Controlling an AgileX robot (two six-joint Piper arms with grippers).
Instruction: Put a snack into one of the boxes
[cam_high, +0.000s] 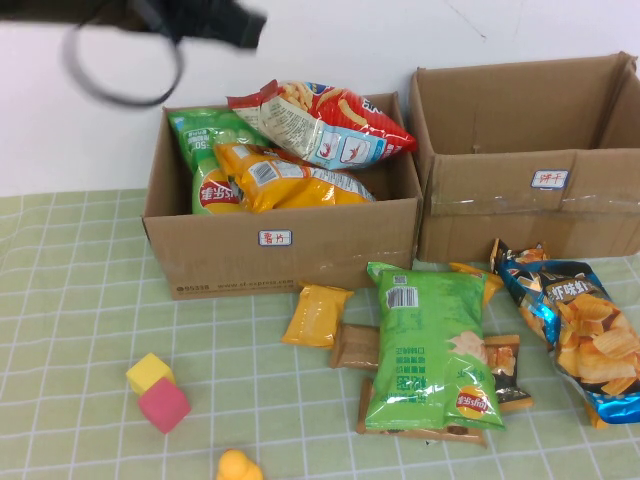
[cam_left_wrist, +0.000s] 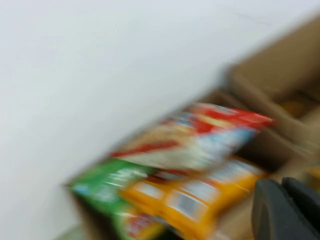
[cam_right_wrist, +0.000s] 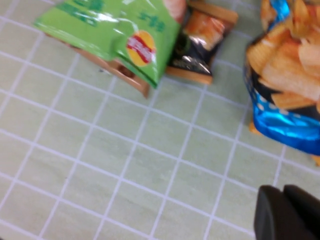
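Note:
The red shrimp-stick bag (cam_high: 325, 122) lies on top of the other bags in the left cardboard box (cam_high: 280, 262), tilted over its back right rim. It also shows in the left wrist view (cam_left_wrist: 200, 135), blurred. My left gripper (cam_high: 240, 25) is raised above the box's back left corner, away from the bag; in its wrist view its fingers (cam_left_wrist: 272, 215) are together and hold nothing. My right gripper (cam_right_wrist: 286, 214) is shut and empty, high over the green checked cloth (cam_right_wrist: 125, 165) near the blue chip bag (cam_right_wrist: 282, 80). It is out of the high view.
The left box also holds a green bag (cam_high: 205, 150) and a yellow bag (cam_high: 280, 180). A second, taped box (cam_high: 530, 200) stands to the right. In front lie a green Lay's bag (cam_high: 430, 345), a blue chip bag (cam_high: 585, 335), small packets (cam_high: 318, 315), and foam cubes (cam_high: 160, 392).

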